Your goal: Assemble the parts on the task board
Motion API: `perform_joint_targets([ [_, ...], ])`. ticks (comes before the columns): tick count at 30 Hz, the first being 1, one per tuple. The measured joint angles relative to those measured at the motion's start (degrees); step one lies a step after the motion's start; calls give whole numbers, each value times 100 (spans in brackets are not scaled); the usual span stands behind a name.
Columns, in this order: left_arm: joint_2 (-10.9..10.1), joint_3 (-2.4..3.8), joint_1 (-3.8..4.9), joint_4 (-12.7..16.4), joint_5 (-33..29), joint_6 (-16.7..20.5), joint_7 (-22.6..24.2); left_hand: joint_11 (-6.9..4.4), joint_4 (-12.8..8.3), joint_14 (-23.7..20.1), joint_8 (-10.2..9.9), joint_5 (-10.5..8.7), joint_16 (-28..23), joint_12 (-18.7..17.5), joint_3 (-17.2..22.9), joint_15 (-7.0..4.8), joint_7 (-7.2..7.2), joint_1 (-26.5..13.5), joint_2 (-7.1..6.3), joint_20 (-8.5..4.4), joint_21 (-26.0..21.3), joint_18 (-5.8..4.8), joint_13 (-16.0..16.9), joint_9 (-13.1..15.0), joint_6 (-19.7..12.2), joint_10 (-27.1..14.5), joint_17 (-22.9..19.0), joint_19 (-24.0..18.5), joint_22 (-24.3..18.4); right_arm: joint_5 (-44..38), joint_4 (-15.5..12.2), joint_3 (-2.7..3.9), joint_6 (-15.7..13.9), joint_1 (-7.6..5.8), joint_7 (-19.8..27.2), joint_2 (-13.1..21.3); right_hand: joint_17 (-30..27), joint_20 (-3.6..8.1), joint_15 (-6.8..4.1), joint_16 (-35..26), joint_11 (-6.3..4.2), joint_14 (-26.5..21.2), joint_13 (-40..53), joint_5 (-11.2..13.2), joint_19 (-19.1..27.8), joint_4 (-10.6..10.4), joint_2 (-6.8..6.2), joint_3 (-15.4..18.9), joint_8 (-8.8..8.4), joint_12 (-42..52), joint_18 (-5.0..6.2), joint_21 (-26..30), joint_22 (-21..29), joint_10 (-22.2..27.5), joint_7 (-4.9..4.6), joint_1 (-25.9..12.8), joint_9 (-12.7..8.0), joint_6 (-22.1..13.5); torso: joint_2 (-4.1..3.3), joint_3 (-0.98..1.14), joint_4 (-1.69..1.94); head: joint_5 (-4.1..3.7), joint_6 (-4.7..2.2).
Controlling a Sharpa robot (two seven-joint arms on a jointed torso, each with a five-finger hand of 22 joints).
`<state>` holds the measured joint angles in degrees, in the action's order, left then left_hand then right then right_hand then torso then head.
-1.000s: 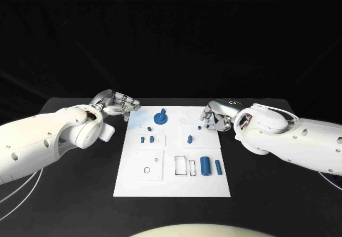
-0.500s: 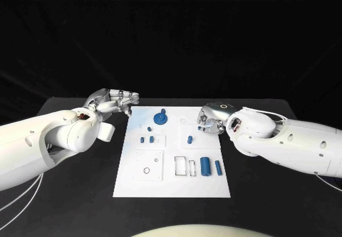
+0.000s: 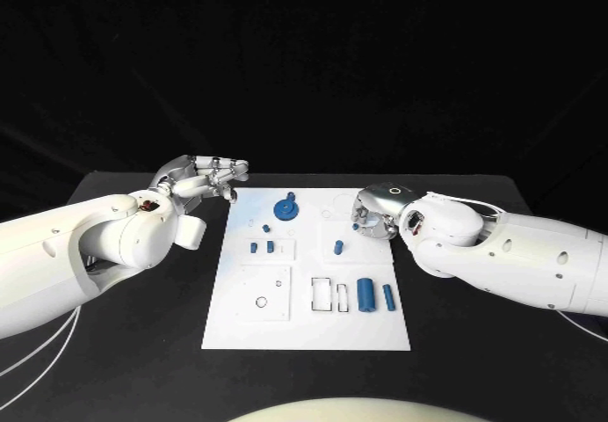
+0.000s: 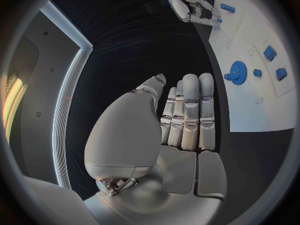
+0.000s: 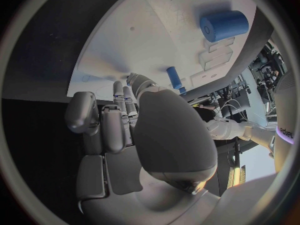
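Both arms reach in over the black tabletop (image 3: 114, 325), one from each side, and the white task board (image 3: 304, 325) lies flat between them. The left hand (image 3: 203, 178) hangs just off the board's far left corner; in its own wrist view the fingers (image 4: 190, 110) lie straight and side by side, thumb alongside, palm bare, holding nothing. Across the board, the right hand (image 3: 375, 211) sits at the far right edge, and its wrist view shows the fingers (image 5: 115, 120) bent forward over the white surface with nothing between them. Whether the tips actually touch the board, I can't tell.

The parts lie untouched. A blue gear with a handle (image 3: 287, 209) stands near the far edge, closer to the left hand. Small blue blocks (image 3: 261, 246) cluster left of centre, and a short blue peg (image 3: 338, 248) stands right of centre, near the right hand. Toward the near half, a blue cylinder (image 3: 365, 295) and a slimmer blue bar (image 3: 387, 298) lie side by side beside rectangular slots (image 3: 322, 296).
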<state>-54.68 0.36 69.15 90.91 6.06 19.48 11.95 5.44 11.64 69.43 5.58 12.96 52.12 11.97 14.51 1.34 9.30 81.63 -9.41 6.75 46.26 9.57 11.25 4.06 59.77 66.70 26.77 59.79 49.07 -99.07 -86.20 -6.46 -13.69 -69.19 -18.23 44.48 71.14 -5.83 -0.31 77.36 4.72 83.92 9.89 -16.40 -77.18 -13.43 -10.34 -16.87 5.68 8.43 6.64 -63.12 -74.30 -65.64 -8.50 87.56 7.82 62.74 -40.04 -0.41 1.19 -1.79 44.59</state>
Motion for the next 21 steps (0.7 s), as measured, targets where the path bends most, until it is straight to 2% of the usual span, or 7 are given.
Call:
perform_joint_targets([
  [8,3,0,2,9,-41,-13,5,0,-4,0,15,0,0,0,-4,0,0,30,30,0,-1,-1,-1,-5,0,0,-8,0,-13,-4,69,0,14,41,8,-72,10,20,0,16,-25,0,-51,0,-20,30,0,-95,0,-34,0,-45,-41,-56,25,0,0,25,-3,3,-4,8,21],
  [11,3,0,2,9,-48,-16,5,0,-4,0,15,0,0,1,-4,0,0,30,30,0,-3,0,-1,-5,0,0,-8,0,-14,-3,74,2,14,47,14,-88,23,20,0,22,-5,0,-68,0,-20,46,0,-130,0,-34,0,-73,-64,-76,24,0,0,64,-4,4,-6,9,26],
  [13,3,0,3,9,-52,-18,5,0,-20,0,14,0,0,23,-20,0,0,55,52,0,-22,0,-1,-5,0,0,-8,0,-19,0,78,3,13,49,18,-99,33,11,0,22,-26,0,-80,0,-53,54,0,-149,0,-34,-65,-112,-65,-96,24,0,0,64,-4,4,-5,9,34],
  [21,6,0,4,11,-63,-16,4,11,-22,0,14,0,0,23,-22,0,40,106,59,0,-22,-3,-2,-16,-42,-52,-21,0,-30,13,91,7,8,60,34,-121,59,21,0,44,-27,0,-115,0,-62,103,0,-230,0,-56,-65,-148,-65,-137,43,0,0,83,1,3,-5,24,51],
])
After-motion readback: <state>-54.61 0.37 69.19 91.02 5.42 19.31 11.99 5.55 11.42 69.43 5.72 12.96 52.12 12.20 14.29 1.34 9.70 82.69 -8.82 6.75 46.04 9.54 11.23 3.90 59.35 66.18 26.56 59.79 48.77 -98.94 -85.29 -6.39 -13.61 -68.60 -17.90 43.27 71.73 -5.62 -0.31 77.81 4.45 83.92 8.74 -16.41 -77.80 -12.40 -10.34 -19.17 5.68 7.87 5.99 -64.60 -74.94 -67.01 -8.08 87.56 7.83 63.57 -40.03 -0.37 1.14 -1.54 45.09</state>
